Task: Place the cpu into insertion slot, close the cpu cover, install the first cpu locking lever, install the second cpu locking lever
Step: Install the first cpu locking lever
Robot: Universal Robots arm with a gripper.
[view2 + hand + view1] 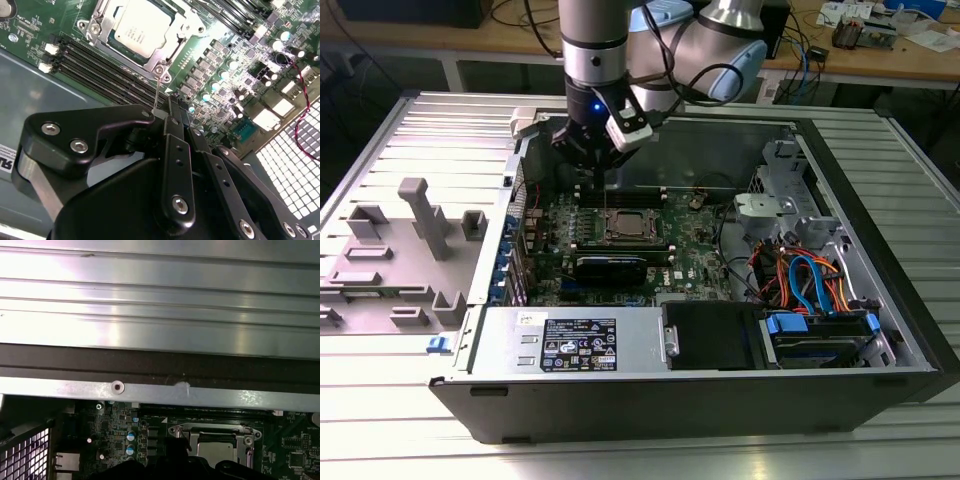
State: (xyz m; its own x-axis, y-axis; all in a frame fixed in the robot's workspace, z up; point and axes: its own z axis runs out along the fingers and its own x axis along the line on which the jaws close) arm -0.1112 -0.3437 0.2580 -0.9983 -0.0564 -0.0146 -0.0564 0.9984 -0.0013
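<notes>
Step in hand, as I read it: seating a locking lever [157, 92]; which of the two I cannot tell. The cpu [137, 27] lies flat in the insertion slot [646, 237], on the far part of the motherboard [695, 258] toward the exterior view's left. The cpu cover [172, 47] looks to be down over it, its window framing the metal top. The hand [169, 111] is closed on the free end of the thin wire lever, which stands up from the socket corner beside the memory slots [100, 62]. To do this well I would swing the lever along its own arc about the hinge and not drag it sideways. The wire looks thin and springy, so a pinch this close to its tip could slip or bend it. I would press down only once the end lines up with its catch, and watch that the cover does not lift. Pose: the arm comes down near-vertically into the open case [720, 405], which sits on the slatted worktop [380, 130]. The wrist points straight down, with the fingertips just above the socket's far-left corner.
</notes>
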